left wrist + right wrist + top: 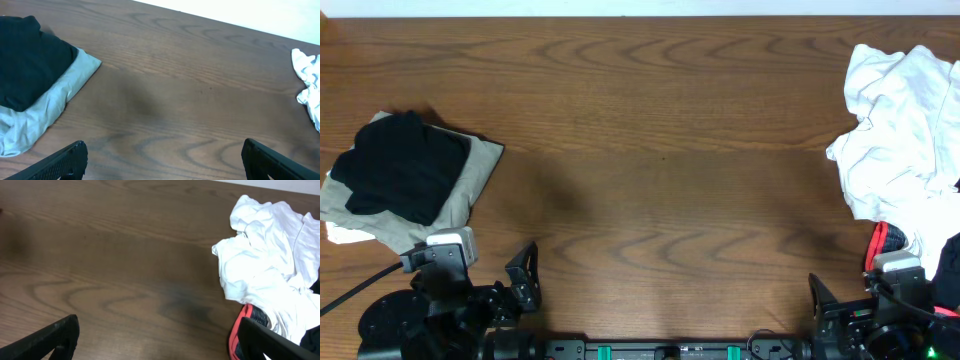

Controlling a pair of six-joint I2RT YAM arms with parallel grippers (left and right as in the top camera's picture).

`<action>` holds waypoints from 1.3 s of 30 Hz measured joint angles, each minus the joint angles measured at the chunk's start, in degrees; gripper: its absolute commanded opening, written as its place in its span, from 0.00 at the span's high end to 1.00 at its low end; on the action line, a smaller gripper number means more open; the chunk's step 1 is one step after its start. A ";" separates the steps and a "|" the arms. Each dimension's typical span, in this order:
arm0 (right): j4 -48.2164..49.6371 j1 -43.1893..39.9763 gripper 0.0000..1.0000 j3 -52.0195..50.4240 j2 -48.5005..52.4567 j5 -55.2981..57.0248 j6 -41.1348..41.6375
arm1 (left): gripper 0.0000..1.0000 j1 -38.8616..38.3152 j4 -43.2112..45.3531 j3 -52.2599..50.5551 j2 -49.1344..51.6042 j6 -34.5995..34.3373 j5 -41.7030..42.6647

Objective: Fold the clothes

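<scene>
The clothes lie in two groups. At the table's left a folded black garment (400, 165) (25, 60) rests on a folded khaki one (475, 170) (60, 95). At the right is a crumpled white pile (905, 130) (265, 265), with a red-edged grey piece (880, 240) (239, 330) under its near side and a black piece (950, 265) at the table's edge. My left gripper (162, 160) stands open over bare wood near the front edge, right of the folded stack. My right gripper (160, 337) is open too, its right finger just beside the red-edged piece.
Brown wooden table (660, 150) with a white wall along its far edge. A small white scrap (340, 232) peeks out below the khaki garment. Both arm bases and a black cable (360, 285) sit along the front edge.
</scene>
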 measured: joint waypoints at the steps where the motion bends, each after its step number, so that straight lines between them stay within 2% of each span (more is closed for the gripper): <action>1: 0.09 0.00 0.01 0.00 0.00 0.00 0.00 | 0.02 0.00 0.00 0.00 0.00 0.00 0.00; 4: 2.29 0.00 0.01 -0.02 -0.04 0.02 -0.09 | 0.02 0.00 0.02 0.00 0.00 0.00 0.00; 9: 12.28 0.00 0.01 -2.80 -3.13 0.09 -2.58 | 0.02 0.00 0.00 0.00 0.00 0.00 0.00; 18: 30.53 0.00 0.01 -21.84 -19.58 0.20 -6.75 | 0.02 0.00 -0.07 -0.04 0.00 0.00 0.00; 22: 40.39 0.00 0.01 -29.81 -19.47 0.22 -7.58 | 0.02 0.00 -0.02 -0.09 0.04 0.00 -0.02; 33: 75.45 0.00 0.01 -52.94 -19.50 0.22 -9.33 | 0.02 0.00 0.00 -0.15 0.02 0.00 -0.02; 37: 84.74 0.00 0.01 -59.28 -19.52 0.22 -10.64 | 0.02 0.00 0.00 -0.15 0.02 0.00 -0.02; 39: 83.52 0.00 0.01 -60.98 -19.56 0.22 -11.19 | 0.02 0.00 0.00 -0.15 0.02 0.00 -0.02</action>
